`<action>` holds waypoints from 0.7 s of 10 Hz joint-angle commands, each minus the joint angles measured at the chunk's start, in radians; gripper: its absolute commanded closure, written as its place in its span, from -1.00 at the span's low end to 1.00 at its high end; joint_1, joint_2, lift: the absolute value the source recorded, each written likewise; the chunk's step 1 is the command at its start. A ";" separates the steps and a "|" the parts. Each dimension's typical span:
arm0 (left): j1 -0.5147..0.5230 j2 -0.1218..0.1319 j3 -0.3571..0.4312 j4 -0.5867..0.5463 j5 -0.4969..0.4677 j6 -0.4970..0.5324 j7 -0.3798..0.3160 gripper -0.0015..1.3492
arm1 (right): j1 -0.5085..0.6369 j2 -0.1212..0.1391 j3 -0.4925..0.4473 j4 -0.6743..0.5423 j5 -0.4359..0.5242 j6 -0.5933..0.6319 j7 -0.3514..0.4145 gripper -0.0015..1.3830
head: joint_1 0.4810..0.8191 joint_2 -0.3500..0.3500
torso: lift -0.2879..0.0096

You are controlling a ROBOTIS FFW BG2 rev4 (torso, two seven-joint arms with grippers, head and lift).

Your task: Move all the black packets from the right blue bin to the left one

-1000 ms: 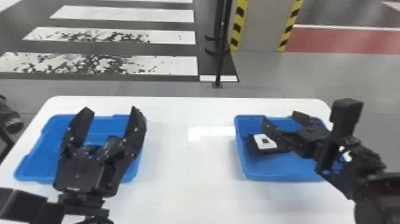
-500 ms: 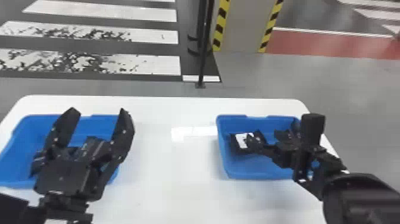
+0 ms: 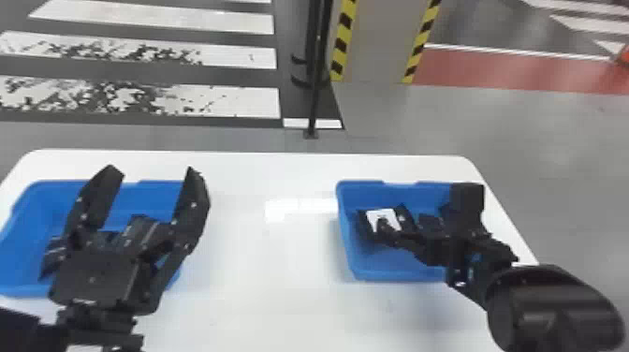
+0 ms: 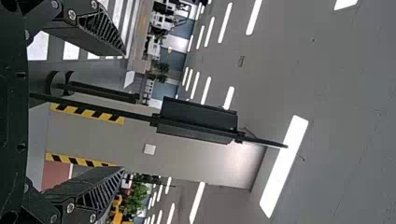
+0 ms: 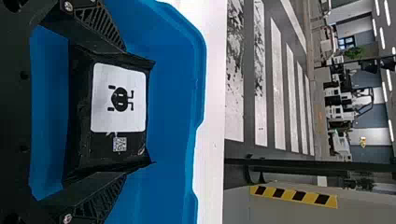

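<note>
Passable over table (image 3: 262, 271) between left bin (image 3: 23, 243) and right bin (image 3: 393, 271); obstructed above former by left gripper (image 3: 152, 173), inside latter by right gripper (image 3: 407, 222) and black packet (image 5: 119, 116).

Bright overhead light, tabletop glare.

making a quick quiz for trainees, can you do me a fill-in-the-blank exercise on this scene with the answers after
The left bin and the right bin are both coloured ____.
The right gripper has its fingers on either side of a black packet whose label is ____.
The left gripper is not shut but ____.
The pillar has edges striped in black and ____.

Missing words: blue; white; open; yellow
</note>
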 commanded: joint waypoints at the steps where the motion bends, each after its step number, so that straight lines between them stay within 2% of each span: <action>1: 0.001 0.000 0.002 0.000 0.006 0.005 -0.003 -0.74 | -0.024 -0.002 0.007 0.041 0.003 0.014 -0.006 -0.88 | 0.27 -0.44 | -0.01; 4: 0.003 0.000 0.002 0.000 0.006 0.005 -0.012 -0.74 | -0.046 -0.011 0.033 0.081 -0.019 0.016 -0.009 -0.86 | 0.27 -0.46 | -0.01; 5: 0.003 0.000 0.004 0.000 0.006 0.007 -0.012 -0.74 | -0.053 -0.015 0.053 0.085 -0.011 -0.011 -0.009 -0.78 | 0.27 -0.45 | -0.01; 7: 0.006 0.000 0.006 0.000 0.006 0.012 -0.014 -0.74 | -0.068 -0.015 0.069 0.100 -0.029 0.002 -0.014 -0.18 | 0.27 -0.42 | -0.01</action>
